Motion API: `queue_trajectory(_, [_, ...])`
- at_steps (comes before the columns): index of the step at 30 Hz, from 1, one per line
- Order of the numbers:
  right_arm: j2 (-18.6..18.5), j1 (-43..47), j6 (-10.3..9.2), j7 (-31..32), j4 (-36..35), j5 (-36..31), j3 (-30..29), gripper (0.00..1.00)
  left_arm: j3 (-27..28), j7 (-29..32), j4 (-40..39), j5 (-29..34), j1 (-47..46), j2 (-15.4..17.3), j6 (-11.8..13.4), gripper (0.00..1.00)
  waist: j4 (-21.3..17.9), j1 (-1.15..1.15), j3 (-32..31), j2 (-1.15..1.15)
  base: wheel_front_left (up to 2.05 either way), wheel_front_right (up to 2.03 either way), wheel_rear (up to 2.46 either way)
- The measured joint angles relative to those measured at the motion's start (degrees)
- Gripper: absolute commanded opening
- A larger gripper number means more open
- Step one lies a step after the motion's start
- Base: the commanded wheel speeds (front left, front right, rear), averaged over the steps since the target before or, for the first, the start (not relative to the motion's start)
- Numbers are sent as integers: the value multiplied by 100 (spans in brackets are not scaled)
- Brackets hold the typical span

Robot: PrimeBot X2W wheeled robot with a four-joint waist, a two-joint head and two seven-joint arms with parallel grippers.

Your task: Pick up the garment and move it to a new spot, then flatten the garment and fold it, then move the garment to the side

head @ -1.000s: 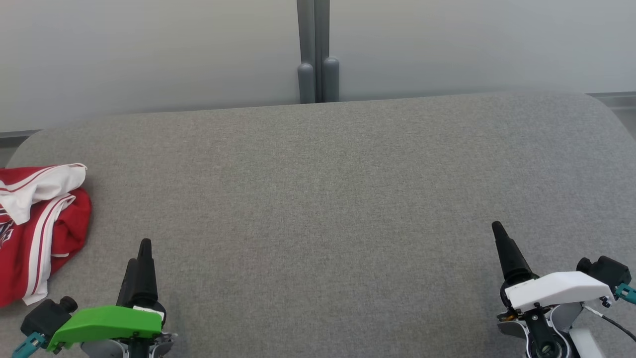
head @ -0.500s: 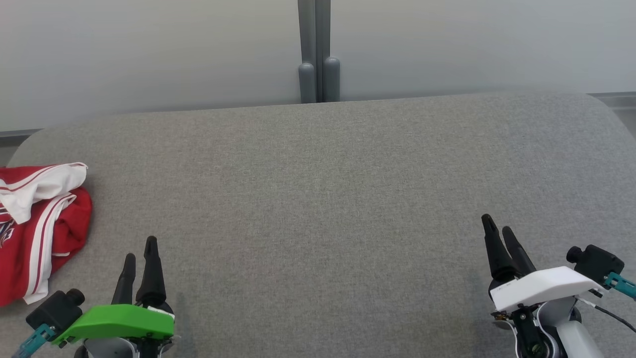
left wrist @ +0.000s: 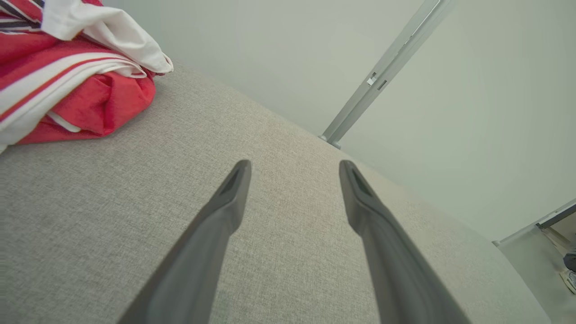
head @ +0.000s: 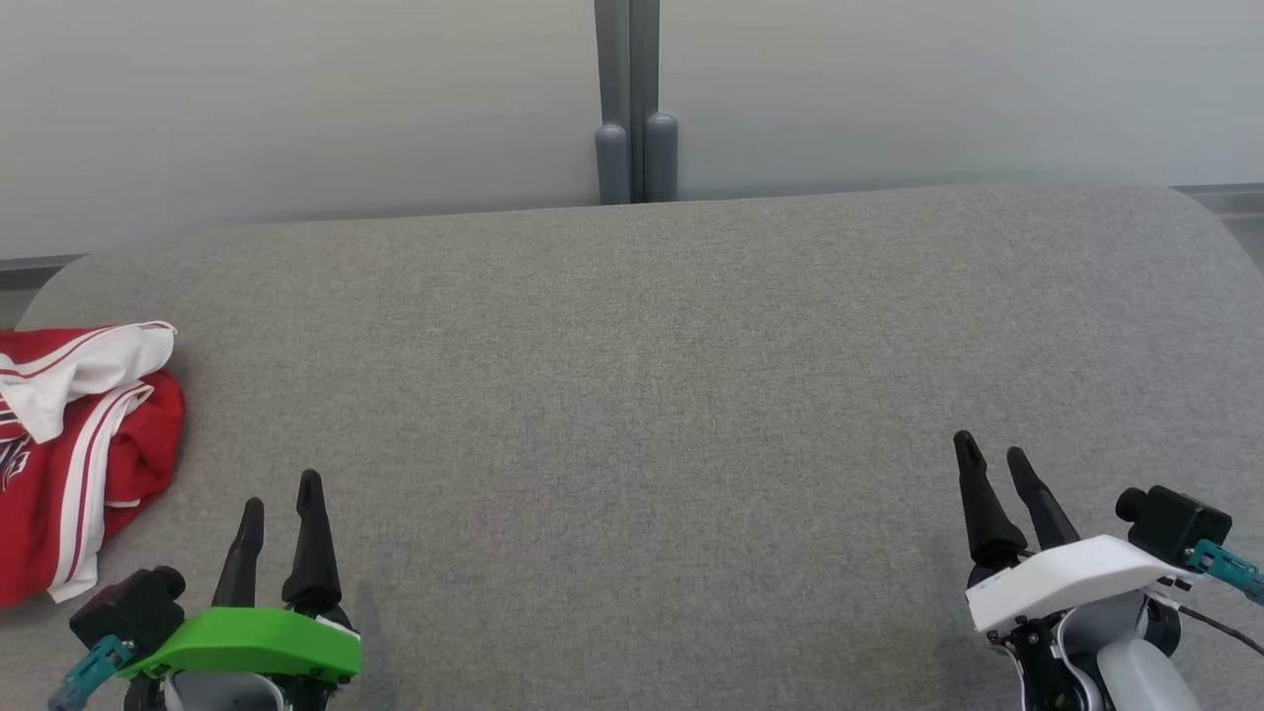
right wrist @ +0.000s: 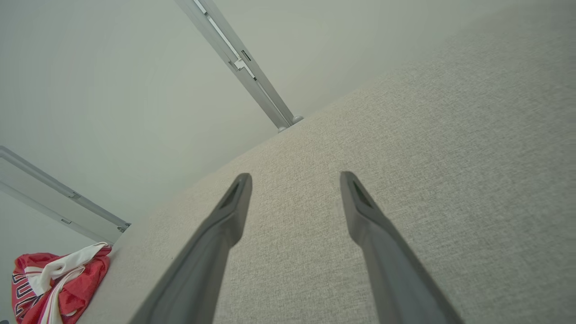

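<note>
Wrists have rolled: left end effector (head: 281, 491) and right end effector (head: 988, 446) gape wide, empty; crumpled red-and-white fabric garment (head: 79, 454) awaits pickup.

Garment (head: 89, 444): soft, smooth cloth.
Counter (head: 632, 395): grey woven fabric, matt, slightly rough.
Left tool (head: 281, 490): dark, matt, smooth, looks plastic.
Post (head: 636, 99): smooth metal, dull sheen.

The garment (head: 118, 444) runs off the head view's edge at nine o'clock, so its full spread is lost, and the dark lettering (head: 12, 456) on it can't be read. At four o'clock in the left wrist view, a tiny pale shape (left wrist: 569, 280), possibly a shoe, is clipped too.
</note>
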Motion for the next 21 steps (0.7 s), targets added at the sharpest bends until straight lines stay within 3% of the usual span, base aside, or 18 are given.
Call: queue_trajectory(21, [-58, 26, 1, -330, 14, -1395, -167, 100, -108, -298, 134, 1524, 18, 83, 0, 100, -38, 0, 4, 0, 0, 0, 0])
